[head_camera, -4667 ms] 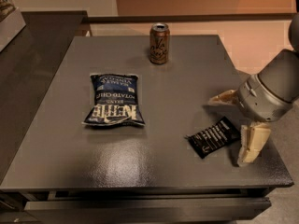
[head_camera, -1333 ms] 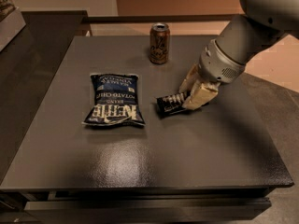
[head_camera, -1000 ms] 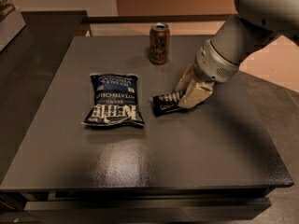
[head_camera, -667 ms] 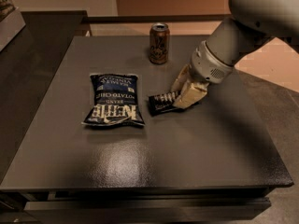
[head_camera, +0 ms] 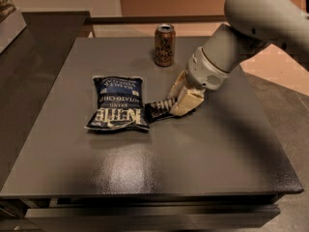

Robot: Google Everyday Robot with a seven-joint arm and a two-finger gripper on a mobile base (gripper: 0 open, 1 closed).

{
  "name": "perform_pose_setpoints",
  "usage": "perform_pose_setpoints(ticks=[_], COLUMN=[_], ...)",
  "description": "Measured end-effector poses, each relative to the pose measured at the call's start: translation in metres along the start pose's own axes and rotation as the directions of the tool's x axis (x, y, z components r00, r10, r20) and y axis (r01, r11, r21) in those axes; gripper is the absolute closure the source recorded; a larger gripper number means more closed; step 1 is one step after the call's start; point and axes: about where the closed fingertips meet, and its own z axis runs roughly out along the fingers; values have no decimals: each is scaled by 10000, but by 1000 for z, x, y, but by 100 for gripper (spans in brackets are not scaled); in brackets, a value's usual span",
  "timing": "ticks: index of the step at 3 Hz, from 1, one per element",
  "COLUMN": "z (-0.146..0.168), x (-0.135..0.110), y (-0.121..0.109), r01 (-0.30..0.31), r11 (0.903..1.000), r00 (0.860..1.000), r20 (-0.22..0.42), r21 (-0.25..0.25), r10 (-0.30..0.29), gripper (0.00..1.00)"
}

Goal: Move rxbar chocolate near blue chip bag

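The blue chip bag (head_camera: 118, 104) lies flat on the dark grey table (head_camera: 145, 153), left of the middle. The rxbar chocolate (head_camera: 157, 110), a small black wrapper, sits just right of the bag's lower right corner, almost touching it. My gripper (head_camera: 177, 98) comes in from the upper right and its tan fingers are open around the right end of the bar, low at the table surface. The bar's right end is hidden by the fingers.
A tan drink can (head_camera: 164, 45) stands upright at the back of the table, behind the gripper. My grey arm (head_camera: 251, 28) crosses the upper right. A dark counter (head_camera: 29, 52) runs along the left side.
The gripper has carried the bar from the right front of the table leftward, and in the last second further left until it lies right beside the chip bag.
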Motion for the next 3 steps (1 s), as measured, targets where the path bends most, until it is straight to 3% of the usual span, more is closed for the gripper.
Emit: perform_pose_setpoints(ticks=[1,2,3], z=[1,2,2], x=[-1,-1,-1], y=[0,1,1], r01=[16,32,32], r11=[10000,10000,10000], r00=[10000,10000,10000], r20=[-3,-4,-4], r21=[-19,-38,-39], r10=[-16,-32,-32], gripper=[13,0,0])
